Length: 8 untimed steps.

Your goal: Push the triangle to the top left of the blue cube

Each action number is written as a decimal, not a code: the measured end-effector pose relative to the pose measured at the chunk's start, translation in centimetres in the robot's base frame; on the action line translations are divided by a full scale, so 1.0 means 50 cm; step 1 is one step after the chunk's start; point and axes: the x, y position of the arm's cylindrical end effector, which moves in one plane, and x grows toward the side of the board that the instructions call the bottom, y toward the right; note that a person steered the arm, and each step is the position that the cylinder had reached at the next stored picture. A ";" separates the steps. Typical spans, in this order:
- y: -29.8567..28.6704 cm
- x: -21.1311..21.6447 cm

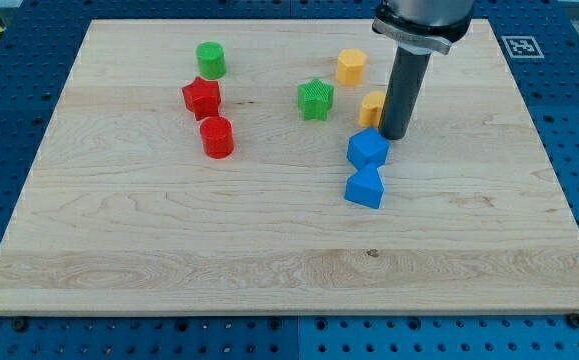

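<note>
The blue cube (367,148) sits right of the board's centre. The blue triangle (364,187) lies just below it, and the two touch or nearly touch. My tip (394,136) rests on the board at the cube's upper right corner, very close to it. I cannot tell if it touches. A yellow block (372,107) stands just left of the rod and is partly hidden by it.
Another yellow block (350,66) lies near the view's top. A green star (315,99) is left of the rod. A green cylinder (210,60), a red star (201,97) and a red cylinder (216,137) cluster at the upper left. The wooden board (169,250) ends on blue pegboard.
</note>
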 end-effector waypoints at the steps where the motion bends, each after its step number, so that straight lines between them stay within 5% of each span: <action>1: 0.000 -0.010; 3: 0.005 0.019; 5: 0.077 0.136; 8: -0.089 0.221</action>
